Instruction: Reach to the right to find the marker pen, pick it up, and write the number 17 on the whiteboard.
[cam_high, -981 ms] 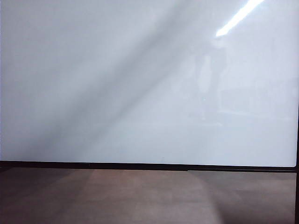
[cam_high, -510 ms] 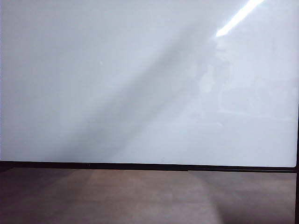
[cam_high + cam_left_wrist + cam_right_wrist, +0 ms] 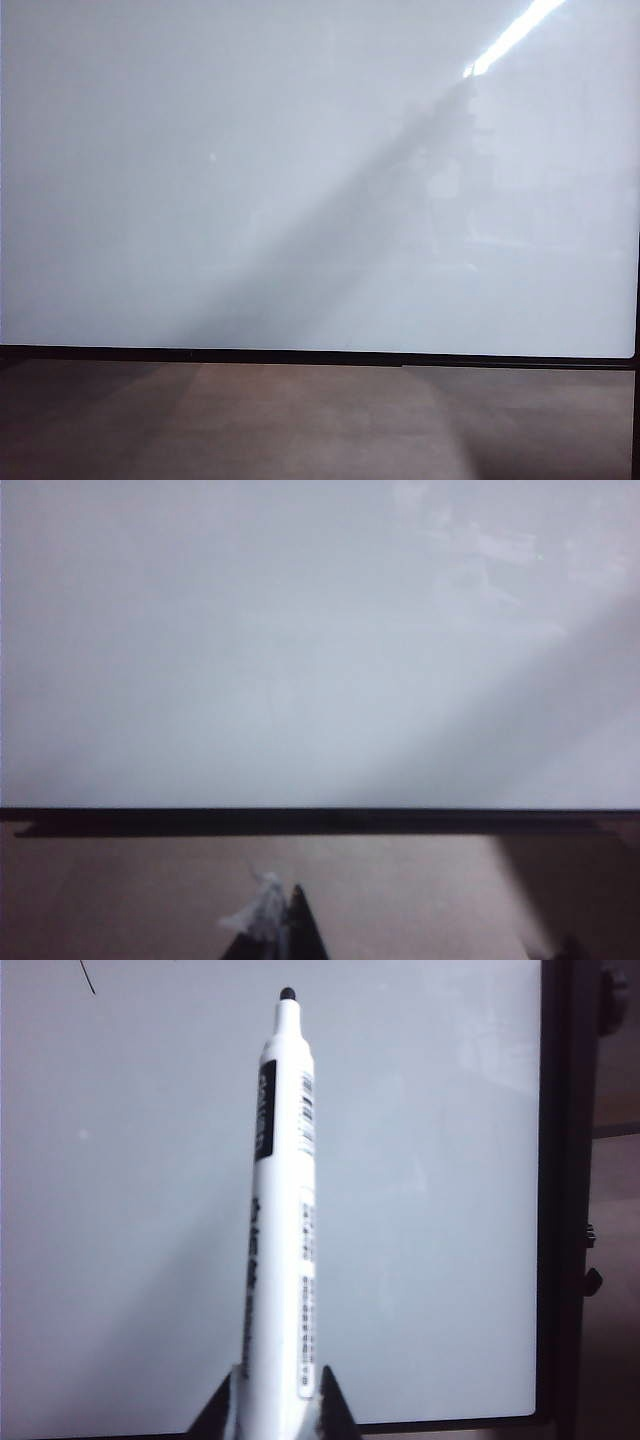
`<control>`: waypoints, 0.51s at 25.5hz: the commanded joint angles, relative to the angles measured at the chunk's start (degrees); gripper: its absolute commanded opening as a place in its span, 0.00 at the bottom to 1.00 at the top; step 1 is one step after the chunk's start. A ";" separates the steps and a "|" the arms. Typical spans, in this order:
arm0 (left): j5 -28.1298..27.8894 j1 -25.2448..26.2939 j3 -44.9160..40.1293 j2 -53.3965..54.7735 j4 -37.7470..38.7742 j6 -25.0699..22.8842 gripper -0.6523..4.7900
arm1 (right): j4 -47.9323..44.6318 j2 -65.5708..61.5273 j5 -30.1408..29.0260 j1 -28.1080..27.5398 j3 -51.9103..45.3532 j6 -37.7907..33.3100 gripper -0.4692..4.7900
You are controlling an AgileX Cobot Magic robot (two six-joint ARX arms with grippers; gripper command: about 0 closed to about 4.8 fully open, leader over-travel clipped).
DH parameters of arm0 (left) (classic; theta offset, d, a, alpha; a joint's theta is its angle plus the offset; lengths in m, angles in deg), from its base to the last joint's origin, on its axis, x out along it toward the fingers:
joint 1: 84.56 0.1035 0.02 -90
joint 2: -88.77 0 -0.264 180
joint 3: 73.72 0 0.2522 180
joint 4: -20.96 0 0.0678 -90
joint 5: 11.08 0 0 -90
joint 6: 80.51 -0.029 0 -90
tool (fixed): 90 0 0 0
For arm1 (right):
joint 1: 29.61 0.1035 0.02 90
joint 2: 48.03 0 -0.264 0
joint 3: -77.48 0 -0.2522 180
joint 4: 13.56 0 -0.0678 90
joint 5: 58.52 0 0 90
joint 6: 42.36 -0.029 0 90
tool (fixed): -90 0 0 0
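A matte brown counter fills the bottom strip of the exterior view, dim at the lower left and lower right corners. Beyond it, across the whole middle and top of the frame, lies the whiteboard, glossy white, its thin black frame running as a dark line along the lower third and down the right edge. A ceiling light glares as a bright streak in the upper right, and a broad grey shadow band slants from the lower left centre up toward that streak. Neither arm is visible in this view.

In the left wrist view, the left hand appears only as dark finger points at the bottom centre of the frame, with a scrap of white material clinging beside them; whether its jaws stand apart or together cannot be told. It sits over the brown counter, short of the board's black frame, with the white surface stretching away above.

In the right wrist view, the right hand shows as two dark finger points at the bottom centre, clamped on the barrel of a white marker pen. The pen runs up the middle of the frame, cap off, its black tip near the top edge over the whiteboard. A short black stroke marks the board in the upper left corner. The board's black frame stands at the right.
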 commanded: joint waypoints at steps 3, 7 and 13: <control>-1.46 0.02 0.04 0.04 -2.62 -0.07 0.11 | 2.32 3.32 0.31 -0.07 -0.02 0.26 0.08; -1.49 0.02 0.04 0.04 -2.54 -0.07 0.11 | 3.06 4.90 0.28 -0.07 -0.02 1.40 0.08; -1.40 0.02 0.07 0.04 -2.69 -0.07 0.11 | 2.97 6.58 0.28 -0.07 0.00 1.55 0.08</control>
